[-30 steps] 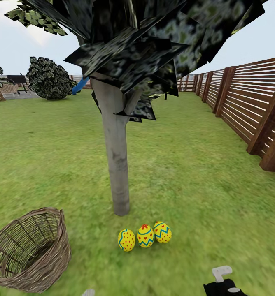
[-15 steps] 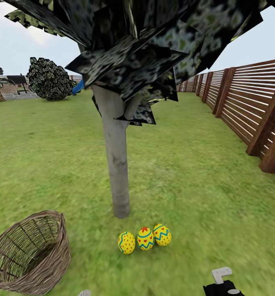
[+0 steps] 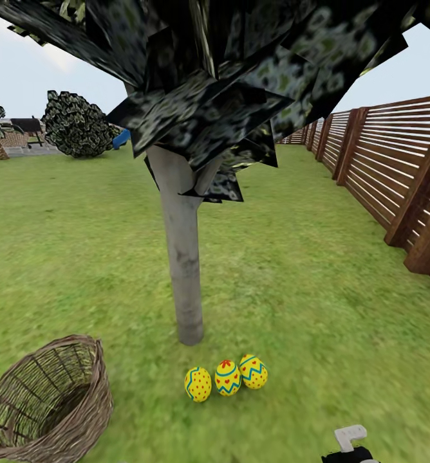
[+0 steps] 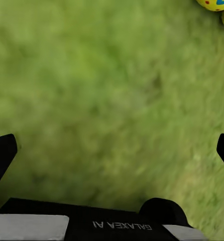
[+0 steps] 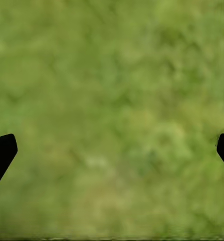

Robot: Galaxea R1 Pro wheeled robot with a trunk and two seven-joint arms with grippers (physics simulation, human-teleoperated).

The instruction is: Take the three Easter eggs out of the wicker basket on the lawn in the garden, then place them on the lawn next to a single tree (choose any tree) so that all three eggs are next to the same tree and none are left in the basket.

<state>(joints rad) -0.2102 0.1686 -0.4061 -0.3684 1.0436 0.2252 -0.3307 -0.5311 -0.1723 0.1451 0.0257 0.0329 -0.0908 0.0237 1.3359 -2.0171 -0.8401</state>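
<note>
Your three Easter eggs lie in a touching row on the lawn, just beside the foot of the tree, ahead of and between your claws. The wicker basket sits tipped on the grass beyond your left side, and no egg shows through its mouth, so the placing looks done.

The left claw is spread wide with nothing in it, hanging over bare grass; the right claw is likewise released and empty. Keep both spread and high, and pull back without sweeping across the row, since a nudge could roll an egg away from the trunk.

The head view gives you eggs, trunk and basket together. The left wrist view catches two eggs at the far corner beyond its fingertips, confirming clearance; the right wrist view offers grass between its fingertips.
</note>
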